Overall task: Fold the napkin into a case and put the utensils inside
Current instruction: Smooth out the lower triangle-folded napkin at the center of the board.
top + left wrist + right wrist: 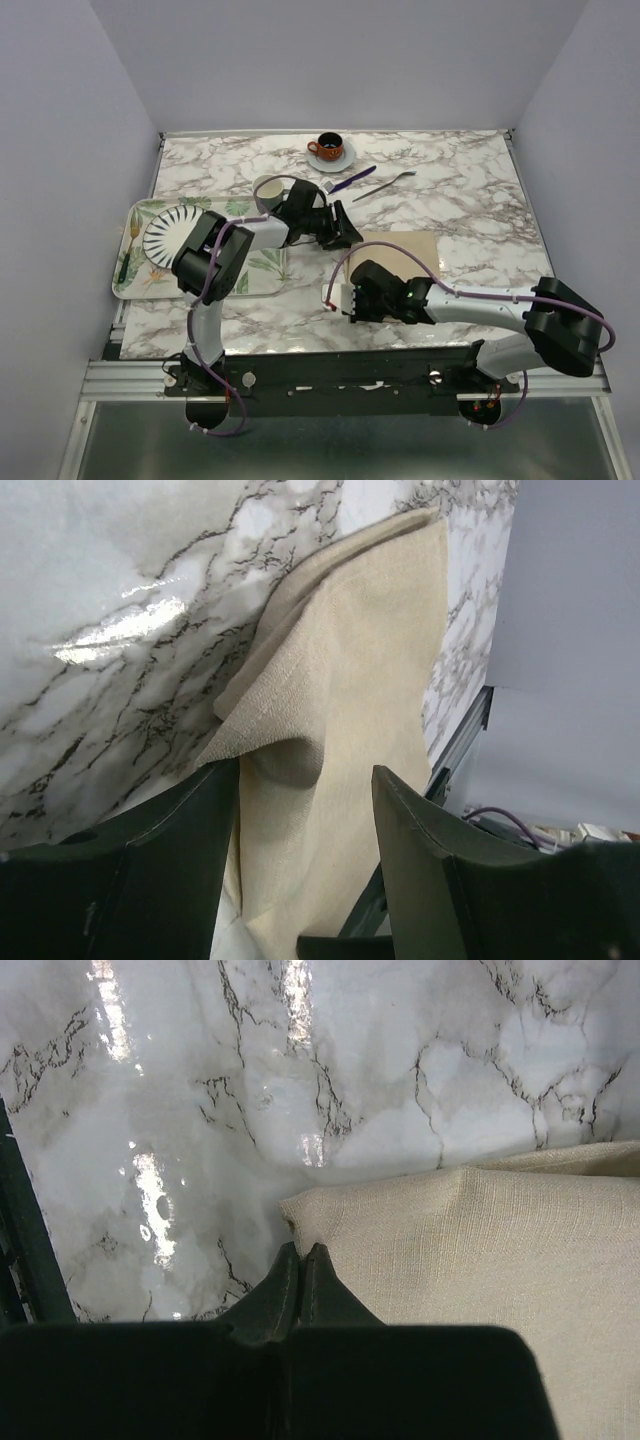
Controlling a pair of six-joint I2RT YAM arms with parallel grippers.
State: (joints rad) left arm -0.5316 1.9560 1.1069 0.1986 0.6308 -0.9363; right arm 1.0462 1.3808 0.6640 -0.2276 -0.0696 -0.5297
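The marble table (470, 180), glossy and veined grey, carries the napkin (410, 252) flat toward its near edge, right of the middle: a soft, coarse-woven beige cloth, already doubled over (one edge shows two plies) but not yet a narrow case. The left gripper (305, 780) is closing, jaws astride a raised ridge at the cloth's far-left corner; the right gripper (301, 1252) is clenched, tips at the near-left corner, whether pinching cloth I cannot tell. The slim purple knife (350, 180) and silver fork (385, 185) lie by the far edge, well apart from the napkin, waiting to go in
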